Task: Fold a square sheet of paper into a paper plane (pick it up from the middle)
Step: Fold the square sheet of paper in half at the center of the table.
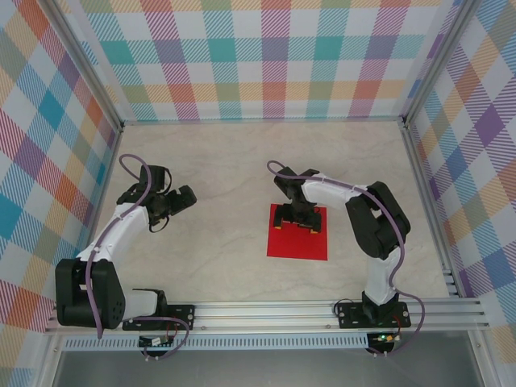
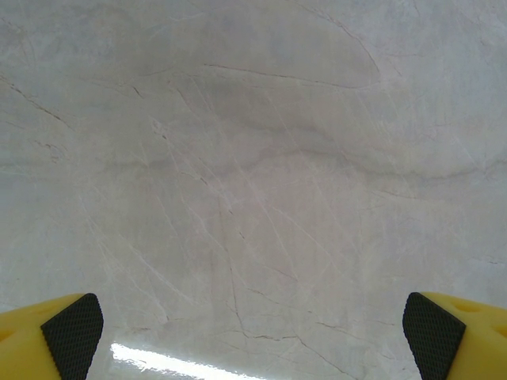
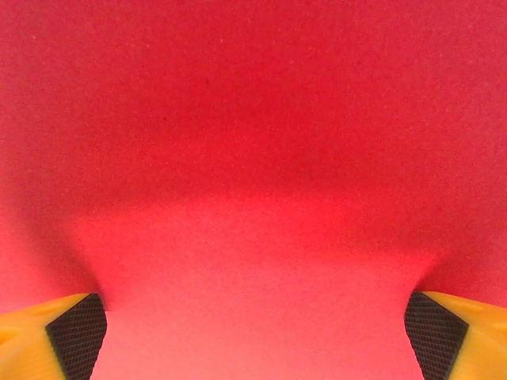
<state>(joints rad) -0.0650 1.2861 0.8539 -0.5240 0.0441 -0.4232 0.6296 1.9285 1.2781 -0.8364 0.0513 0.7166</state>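
Right gripper [image 1: 297, 219] is down low over the red sheet of paper [image 1: 299, 242], hovering above the sheet's far half, jaws spread as wide as they go and nothing between them. From its own camera the black pads [image 3: 76, 336] sit far out at either side with red paper running flat across underneath, and I can't tell whether they are touching it.

The sheet lies square and flat on the marble-look table [image 1: 218, 161], a bit right of centre, with no crease in it that I can see. So I'd call this the very start: the pick-up, no fold made yet.

Left gripper [image 1: 171, 206] hangs well apart to the left, over bare tabletop, also wide open and empty-handed.

Next move, I reckon: thin paper lying flat gives the fingers no edge, so they'll need to press down and draw in to pinch up a ridge at the middle. It looks fiddly and might slide.

As for containers, the sheet rests straight on the table, not in a tray or box.
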